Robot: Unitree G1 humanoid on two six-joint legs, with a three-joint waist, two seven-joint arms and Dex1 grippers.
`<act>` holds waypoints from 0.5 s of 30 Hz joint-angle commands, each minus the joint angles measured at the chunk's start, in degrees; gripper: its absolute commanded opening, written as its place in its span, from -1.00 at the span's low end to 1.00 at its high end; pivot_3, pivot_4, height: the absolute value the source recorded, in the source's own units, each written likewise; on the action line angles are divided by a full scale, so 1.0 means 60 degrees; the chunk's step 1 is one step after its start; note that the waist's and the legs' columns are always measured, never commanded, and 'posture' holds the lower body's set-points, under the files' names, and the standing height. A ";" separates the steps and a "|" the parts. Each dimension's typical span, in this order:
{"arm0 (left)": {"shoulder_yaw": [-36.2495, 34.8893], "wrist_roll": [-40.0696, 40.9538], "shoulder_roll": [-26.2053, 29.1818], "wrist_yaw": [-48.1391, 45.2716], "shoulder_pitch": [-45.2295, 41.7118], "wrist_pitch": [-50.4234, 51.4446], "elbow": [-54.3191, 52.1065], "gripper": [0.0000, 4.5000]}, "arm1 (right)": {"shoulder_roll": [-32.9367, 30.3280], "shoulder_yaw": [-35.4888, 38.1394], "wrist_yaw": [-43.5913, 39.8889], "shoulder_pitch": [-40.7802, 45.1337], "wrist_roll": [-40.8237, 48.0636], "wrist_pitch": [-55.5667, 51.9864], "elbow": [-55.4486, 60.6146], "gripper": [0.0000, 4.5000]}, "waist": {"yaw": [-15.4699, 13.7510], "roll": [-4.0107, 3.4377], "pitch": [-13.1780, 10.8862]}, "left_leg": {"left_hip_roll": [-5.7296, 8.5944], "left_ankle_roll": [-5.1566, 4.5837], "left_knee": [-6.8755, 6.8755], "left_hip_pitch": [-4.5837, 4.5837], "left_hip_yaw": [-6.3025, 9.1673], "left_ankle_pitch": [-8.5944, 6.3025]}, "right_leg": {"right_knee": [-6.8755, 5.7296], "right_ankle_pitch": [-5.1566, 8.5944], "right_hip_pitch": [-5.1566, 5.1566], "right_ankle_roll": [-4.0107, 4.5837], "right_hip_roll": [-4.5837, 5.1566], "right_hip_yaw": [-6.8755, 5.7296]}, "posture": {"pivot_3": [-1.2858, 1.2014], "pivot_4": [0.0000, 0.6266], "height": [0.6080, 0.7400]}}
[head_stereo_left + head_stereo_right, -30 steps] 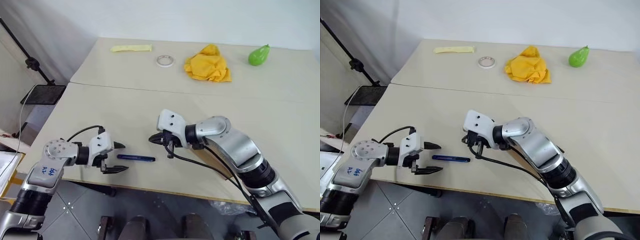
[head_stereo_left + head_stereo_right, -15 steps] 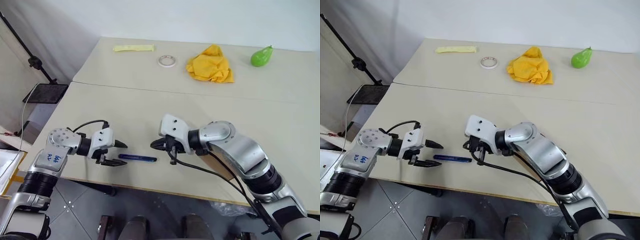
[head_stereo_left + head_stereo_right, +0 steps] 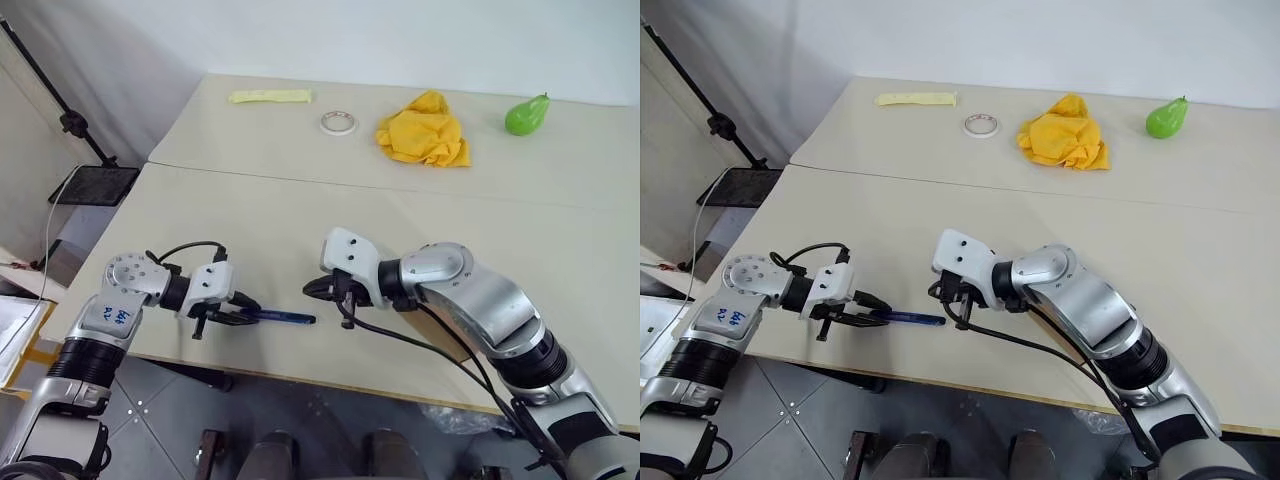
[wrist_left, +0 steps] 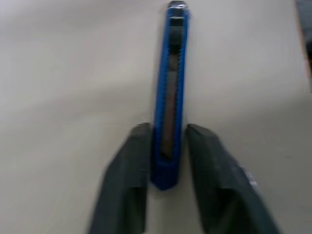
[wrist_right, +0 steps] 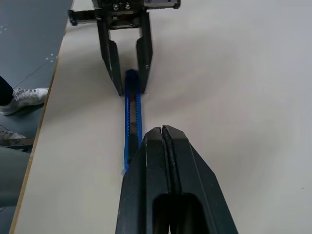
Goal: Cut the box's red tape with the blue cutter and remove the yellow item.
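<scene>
Narrowed since before, the left gripper (image 4: 168, 146) fingers flank the slim ridged plastic blue cutter (image 4: 170, 92); right gripper (image 5: 163, 141) sealed empty.

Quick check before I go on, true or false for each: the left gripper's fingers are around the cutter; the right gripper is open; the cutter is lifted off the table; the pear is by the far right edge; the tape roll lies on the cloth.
1. The left gripper has its fingers either side of the cutter. True.
2. The right gripper is open. False: shut, empty.
3. The cutter is off the table. False: it lies flat.
4. The pear is far right. True.
5. The tape roll lies on the cloth. False: beside it, apart.
</scene>
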State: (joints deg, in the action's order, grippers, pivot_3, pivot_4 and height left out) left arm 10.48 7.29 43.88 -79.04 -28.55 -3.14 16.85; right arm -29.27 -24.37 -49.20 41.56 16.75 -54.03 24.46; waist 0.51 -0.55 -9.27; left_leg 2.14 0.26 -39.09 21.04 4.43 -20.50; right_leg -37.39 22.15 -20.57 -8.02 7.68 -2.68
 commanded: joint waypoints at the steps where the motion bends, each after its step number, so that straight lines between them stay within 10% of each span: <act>1: 0.0858 -0.0680 -0.0081 -0.0200 0.0575 0.0061 0.0138 -0.62 | -0.0144 0.0288 0.0061 -0.0040 0.0168 -0.0046 0.0469 -1.00 | -0.0001 0.0000 0.0000 | 0.0000 0.0000 0.0000 0.0000 0.0000 0.0000 | 0.0001 0.0000 0.0001 0.0000 0.0000 -0.0001 | 0.03 -0.52 1.00; 15: 0.0843 -0.0764 0.0263 0.0047 0.1195 0.0462 -0.0956 -0.62 | -0.0627 -0.0783 -0.0082 -0.0080 -0.0139 -0.0128 0.0439 -1.00 | 0.0057 -0.0001 0.0000 | -0.0002 -0.0001 0.0008 0.0001 0.0004 0.0000 | 0.0012 0.0000 0.0002 0.0000 -0.0001 -0.0002 | 0.03 -0.52 1.00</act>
State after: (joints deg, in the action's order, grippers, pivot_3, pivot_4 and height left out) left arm 10.45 7.05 45.39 -78.01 -24.91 -1.47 10.06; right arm -32.60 -28.84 -49.35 40.97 16.40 -55.14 25.60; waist 0.85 -0.55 -9.28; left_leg 2.13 0.25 -39.05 21.05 4.46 -20.50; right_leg -37.33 22.15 -20.55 -8.02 7.67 -2.70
